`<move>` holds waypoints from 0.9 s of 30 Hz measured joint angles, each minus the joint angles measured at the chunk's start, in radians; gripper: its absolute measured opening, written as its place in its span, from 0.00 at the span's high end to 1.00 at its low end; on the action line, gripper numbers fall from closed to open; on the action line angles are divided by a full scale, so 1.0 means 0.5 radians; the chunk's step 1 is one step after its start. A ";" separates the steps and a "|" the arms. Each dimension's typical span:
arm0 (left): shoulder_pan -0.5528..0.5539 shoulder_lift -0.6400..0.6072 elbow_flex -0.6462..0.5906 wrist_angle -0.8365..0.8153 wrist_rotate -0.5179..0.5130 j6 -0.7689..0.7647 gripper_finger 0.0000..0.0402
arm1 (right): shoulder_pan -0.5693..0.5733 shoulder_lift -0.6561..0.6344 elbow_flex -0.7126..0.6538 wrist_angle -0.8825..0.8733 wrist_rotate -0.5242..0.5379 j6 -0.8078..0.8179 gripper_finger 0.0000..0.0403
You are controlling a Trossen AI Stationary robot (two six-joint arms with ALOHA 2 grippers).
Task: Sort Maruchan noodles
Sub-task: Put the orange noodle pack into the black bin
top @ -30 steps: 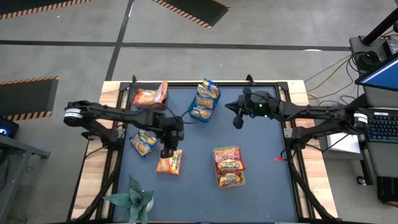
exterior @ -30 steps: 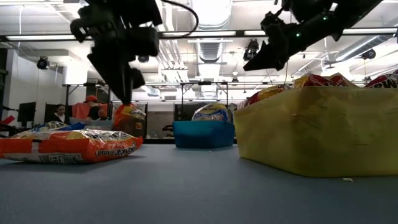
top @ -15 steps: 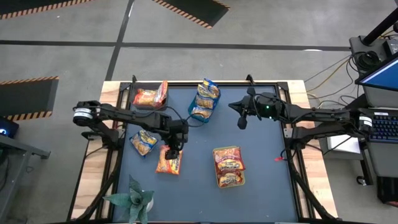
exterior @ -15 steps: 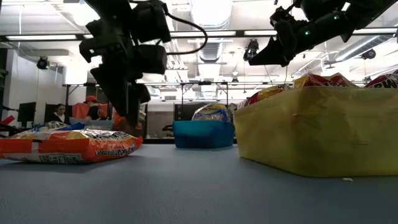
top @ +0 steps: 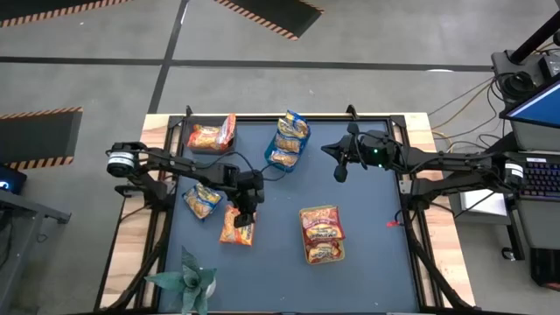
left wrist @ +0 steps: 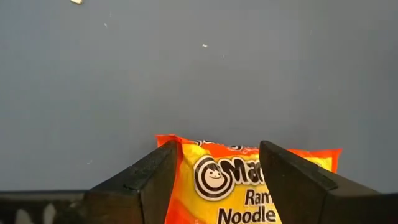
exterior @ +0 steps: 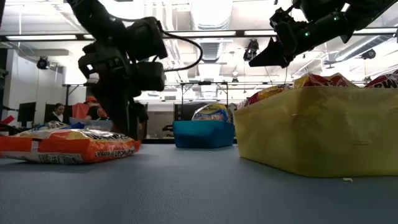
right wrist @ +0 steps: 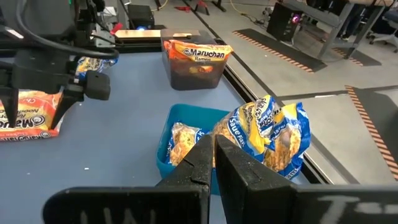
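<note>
The left gripper (top: 242,219) is low over the bench (top: 367,271), its fingers (left wrist: 140,183) spread to either side of an orange noodle packet (left wrist: 239,183) lying flat there. The right gripper (top: 338,172) hangs pressed together over the bare table beside the blue bin (right wrist: 169,146).

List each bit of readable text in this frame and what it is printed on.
"Ma", "Ram", "Noodle", cut off: flat orange crinkly plastic packet between the open left end effector fingers.
"Maruchan": orange packet standing in the dark bin.
"Sauce": blue-and-yellow packet.
Other packet print is too blurred.
</note>
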 joint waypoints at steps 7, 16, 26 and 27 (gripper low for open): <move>0.025 -0.014 -0.127 0.232 0.115 -0.145 0.49 | 0.000 0.000 0.000 0.001 0.000 -0.004 0.98; 0.036 -0.060 -0.154 0.216 0.008 -0.088 0.49 | 0.000 0.000 0.000 0.002 0.001 -0.005 0.98; 0.052 -0.054 -0.210 0.255 0.015 -0.040 0.52 | 0.000 0.000 0.000 0.002 0.000 -0.004 0.98; 0.052 -0.047 -0.213 0.272 0.030 -0.044 0.53 | 0.000 0.000 0.000 0.002 0.000 -0.005 0.98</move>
